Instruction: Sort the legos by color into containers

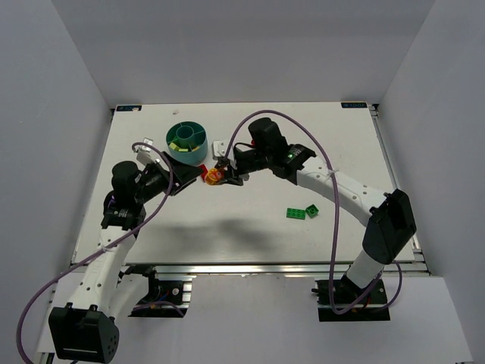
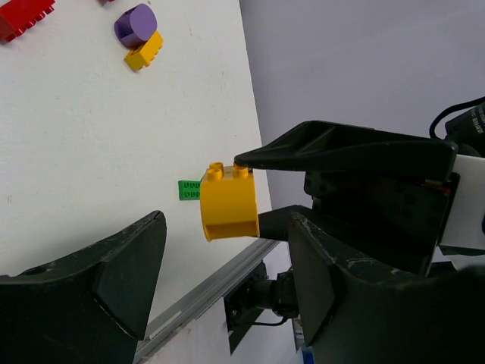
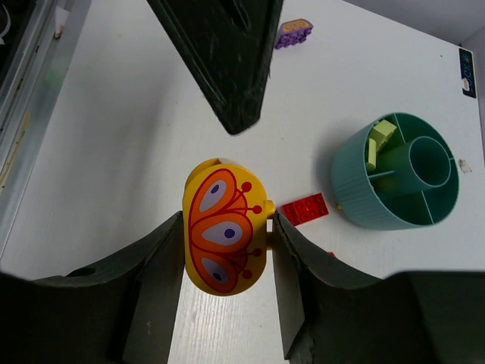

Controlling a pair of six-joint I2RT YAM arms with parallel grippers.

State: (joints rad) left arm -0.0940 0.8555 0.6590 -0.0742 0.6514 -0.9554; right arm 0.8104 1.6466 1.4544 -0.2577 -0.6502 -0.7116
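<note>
a yellow brick (image 3: 223, 246) is gripped by the right claw (image 3: 227, 226) at 5 o'clock of the teal cup (image 1: 186, 154), with the left claw (image 2: 227, 227) spread open near it. yellow-green pieces (image 3: 377, 144) are already binned in one compartment; a red brick (image 3: 305, 208), a purple piece (image 3: 294, 32) and green bricks (image 1: 301, 212) are left out.

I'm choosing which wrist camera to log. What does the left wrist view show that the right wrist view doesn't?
Only left wrist: the green plate, and the plain side of the yellow brick. Only right wrist: the teal cup holding lime bricks, and the butterfly print on the yellow brick. Both: that yellow brick pinched in the right gripper, plus a red brick.
</note>
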